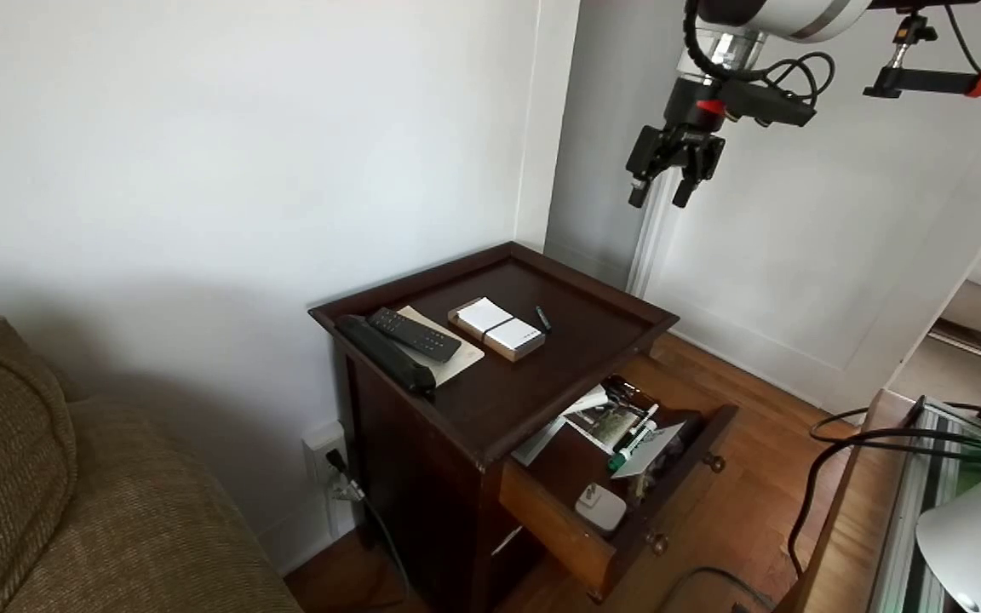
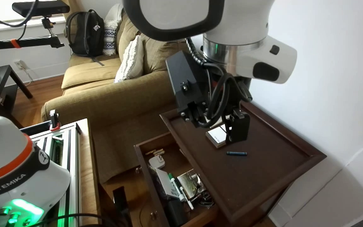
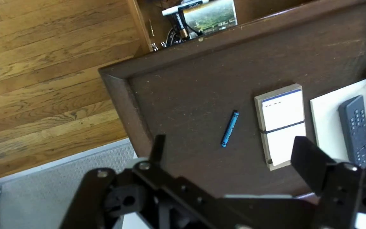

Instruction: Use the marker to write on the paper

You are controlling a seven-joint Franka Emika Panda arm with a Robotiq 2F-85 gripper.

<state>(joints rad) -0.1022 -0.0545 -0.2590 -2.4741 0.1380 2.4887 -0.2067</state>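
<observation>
A short blue crayon-like marker (image 3: pixel 230 128) lies flat on the dark wooden tabletop. It also shows in both exterior views (image 1: pixel 543 319) (image 2: pixel 236 153). The white paper (image 3: pixel 281 111) lies on a light brown pad beside it, with a thin black band across. The paper also shows in both exterior views (image 1: pixel 490 315) (image 2: pixel 216 135), partly hidden by the gripper in one of them. My gripper (image 1: pixel 659 203) is open and empty, well above the tabletop. In the wrist view, the gripper's spread fingers (image 3: pixel 229 141) stand on either side of the marker's position, with the marker far below.
A grey remote (image 3: pixel 356 130) lies on a cream sheet (image 3: pixel 326 122), beside a long black bar (image 1: pixel 384 352). The tabletop has a raised rim (image 3: pixel 116 68). An open drawer (image 1: pixel 554 511) below holds a green marker (image 1: pixel 631 447) and clutter. A wall and sofa (image 2: pixel 112 94) border the table.
</observation>
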